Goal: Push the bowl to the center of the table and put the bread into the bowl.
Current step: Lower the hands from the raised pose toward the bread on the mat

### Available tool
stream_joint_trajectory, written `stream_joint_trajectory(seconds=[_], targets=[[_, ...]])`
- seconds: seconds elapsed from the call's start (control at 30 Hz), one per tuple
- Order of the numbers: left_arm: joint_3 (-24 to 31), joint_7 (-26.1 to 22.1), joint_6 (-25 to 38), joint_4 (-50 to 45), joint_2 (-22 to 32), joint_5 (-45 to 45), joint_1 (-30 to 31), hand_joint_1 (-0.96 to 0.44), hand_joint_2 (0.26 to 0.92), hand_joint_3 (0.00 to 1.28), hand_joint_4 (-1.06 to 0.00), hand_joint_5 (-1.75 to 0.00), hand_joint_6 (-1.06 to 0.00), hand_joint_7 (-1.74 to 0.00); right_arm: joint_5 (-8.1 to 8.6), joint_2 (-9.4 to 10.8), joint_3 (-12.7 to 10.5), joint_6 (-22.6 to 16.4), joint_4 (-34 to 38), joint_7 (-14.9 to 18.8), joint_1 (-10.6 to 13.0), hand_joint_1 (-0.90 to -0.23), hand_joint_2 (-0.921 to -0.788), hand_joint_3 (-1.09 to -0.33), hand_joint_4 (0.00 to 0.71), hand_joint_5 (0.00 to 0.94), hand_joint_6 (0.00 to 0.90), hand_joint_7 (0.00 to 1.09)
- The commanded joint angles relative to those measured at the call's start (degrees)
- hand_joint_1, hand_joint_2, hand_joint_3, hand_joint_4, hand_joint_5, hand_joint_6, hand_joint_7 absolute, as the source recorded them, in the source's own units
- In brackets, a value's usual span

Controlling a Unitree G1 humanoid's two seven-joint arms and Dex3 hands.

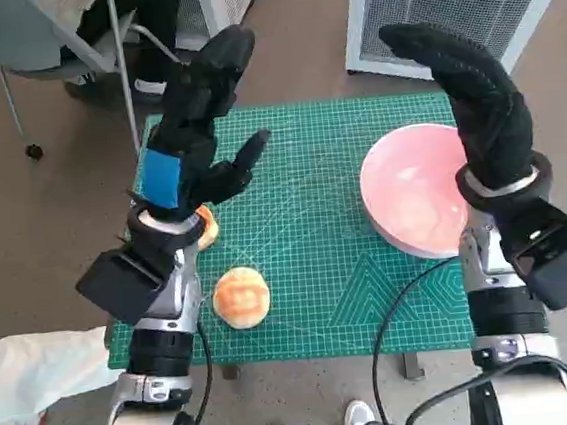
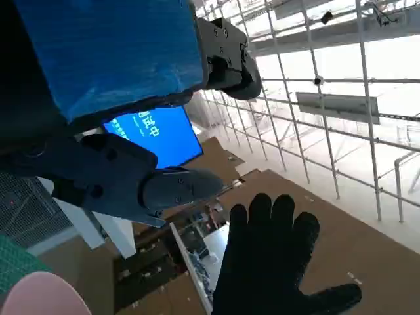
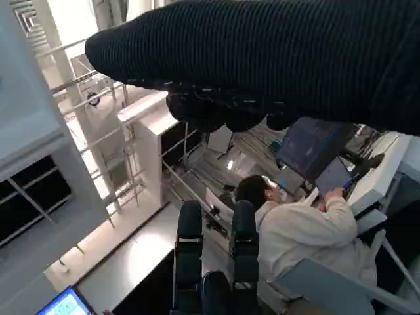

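The pink bowl (image 1: 415,203) stands on the right side of the green mat (image 1: 315,229), its rim close to the mat's right edge; a bit of it (image 2: 39,295) also shows in the left wrist view. A round bread roll (image 1: 241,297) lies near the mat's front left. A second orange piece (image 1: 205,226) peeks out behind my left wrist. My left hand (image 1: 199,120) is raised above the mat's left side, fingers spread, holding nothing. My right hand (image 1: 473,94) is lifted above the bowl's far right rim, fingers straight and empty; the left wrist view shows it too (image 2: 275,262).
A white vented cabinet (image 1: 445,6) stands behind the table on the right and a chair (image 1: 46,39) at the back left. White cloth (image 1: 29,383) lies by the front left corner. A person's shoes (image 1: 359,421) are at the front edge. A seated person (image 3: 295,230) is in the right wrist view.
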Motion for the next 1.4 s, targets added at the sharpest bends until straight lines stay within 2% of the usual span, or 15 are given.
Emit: stream_joint_trajectory(seconds=[0.03,0.23,0.57,0.77,0.93,1.07,1.13,1.27,1.4], targets=[[0.4,0.0,-0.6,0.0,0.0,-0.2,0.1,-0.37,0.921,0.4,-0.3,0.0,-0.14,-0.51,0.41,-0.1,0.0,0.4,0.1,0.5,0.9,-0.585,-0.921,-0.75,0.233,0.0,0.326,0.01],[0.4,0.0,-0.7,-0.1,-0.1,-0.3,0.1,-0.37,0.921,0.4,-0.31,0.0,-0.14,-0.51,-0.05,-0.1,0.0,0.3,-0.2,0.1,1.2,-0.585,-0.921,-0.75,0.232,0.0,0.327,0.01],[0.3,0.0,-0.6,-0.3,0.0,-0.3,0.2,-0.37,0.921,0.4,-0.31,0.0,-0.13,-0.52,0.12,0.1,-0.1,0.4,-0.2,0.1,1.5,-0.59,-0.921,-0.748,0.232,0.0,0.328,0.01],[0.3,-0.1,-0.6,-0.4,-0.1,-0.3,0.4,-0.38,0.921,0.4,-0.31,0.0,-0.13,-0.53,0.44,-0.5,-0.6,0.1,0.3,0.3,1.7,-0.59,-0.921,-0.747,0.233,0.001,0.328,0.01],[0.2,-0.1,-0.5,-0.5,-0.1,-0.3,0.6,-0.38,0.921,0.4,-0.31,0.0,-0.13,-0.53,0.45,-2.4,-2.3,-1.2,3.0,0.3,1.9,-0.583,-0.921,-0.746,0.234,0.003,0.327,0.01],[0.3,0.0,-0.5,-0.8,0.0,-0.3,1.0,-0.38,0.921,0.4,-0.31,0.0,-0.13,-0.54,-0.47,-4.9,-4.5,-2.9,7.3,-0.8,2.0,-0.577,-0.921,-0.751,0.235,0.003,0.324,0.01],[0.3,0.0,-0.5,-1.0,0.1,-0.3,1.2,-0.38,0.921,0.4,-0.31,0.0,-0.13,-0.54,-1.15,-6.0,-5.7,-3.8,9.4,-1.9,2.0,-0.567,-0.921,-0.759,0.233,0.002,0.32,0.01],[0.7,-0.2,-0.4,-1.1,0.5,-0.5,1.6,-0.38,0.921,0.4,-0.31,0.0,-0.12,-0.54,-3.57,-8.4,-8.2,-4.7,14.4,-6.6,2.2,-0.555,-0.921,-0.78,0.229,0.0,0.312,0.0],[1.0,-0.4,-0.2,-1.0,0.8,-0.9,1.6,-0.39,0.921,0.4,-0.31,0.0,-0.12,-0.55,-4.3,-10.5,-10.3,-4.0,20.0,-10.4,2.1,-0.56,-0.921,-0.788,0.23,0.002,0.308,0.0]])
